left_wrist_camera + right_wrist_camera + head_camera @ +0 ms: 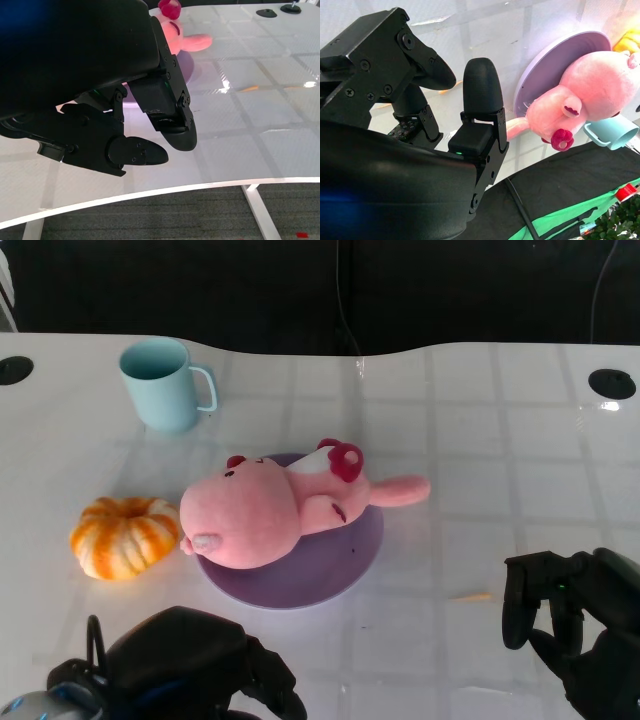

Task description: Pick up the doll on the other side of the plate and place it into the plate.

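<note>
Doll [262,517] is lying across the plate [345,565] already, one leg poking over the rim. Looks soft, light, squishy, so I'd grab the fat body. Both my left hand [200,665] and right hand [570,625] are empty, only the left's fingers apart.

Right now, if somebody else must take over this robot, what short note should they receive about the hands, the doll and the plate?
Left hand: open, holds nothing, low at the near table edge.
Right hand: closed, holds nothing, apart from the plate.
Doll: pink, lying on its side on the purple plate; one limb sticks out past the rim.
Done: the doll is in the plate and released.
Left: nothing obvious; perhaps only keep both hands away.
Nearby: pumpkin toy touching the doll's snout side, blue mug behind.
</note>
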Motion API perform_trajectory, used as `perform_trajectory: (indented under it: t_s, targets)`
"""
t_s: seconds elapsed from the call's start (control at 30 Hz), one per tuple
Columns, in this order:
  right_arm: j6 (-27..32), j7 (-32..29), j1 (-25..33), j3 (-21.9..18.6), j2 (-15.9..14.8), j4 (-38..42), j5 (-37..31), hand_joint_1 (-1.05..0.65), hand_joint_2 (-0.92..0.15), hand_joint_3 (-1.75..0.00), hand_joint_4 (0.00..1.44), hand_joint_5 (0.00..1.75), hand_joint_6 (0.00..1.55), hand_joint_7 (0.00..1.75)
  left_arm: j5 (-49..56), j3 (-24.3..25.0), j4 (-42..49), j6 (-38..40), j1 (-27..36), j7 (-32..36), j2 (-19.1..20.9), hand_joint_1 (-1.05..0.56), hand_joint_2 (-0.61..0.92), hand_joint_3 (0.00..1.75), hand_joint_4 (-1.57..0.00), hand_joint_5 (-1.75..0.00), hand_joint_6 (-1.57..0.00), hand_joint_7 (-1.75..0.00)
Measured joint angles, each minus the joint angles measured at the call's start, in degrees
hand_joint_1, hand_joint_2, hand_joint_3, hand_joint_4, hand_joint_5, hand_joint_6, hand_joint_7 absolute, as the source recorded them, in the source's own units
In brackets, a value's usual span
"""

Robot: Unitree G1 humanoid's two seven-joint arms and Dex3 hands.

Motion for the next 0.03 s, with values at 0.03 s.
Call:
perform_trajectory:
  t_s: [0.03]
  targets:
    - [0.0, 0.01, 0.0, 0.0, 0.0, 0.0, 0.0, -0.03, -0.34, -1.35, 0.85, 1.75, 0.8, 1.49, 0.0, 0.01, 0.02, -0.16, 0.0, 0.01, 0.0, -0.25, 0.92, 0.27, -0.77, -1.22, -1.08, -0.01]
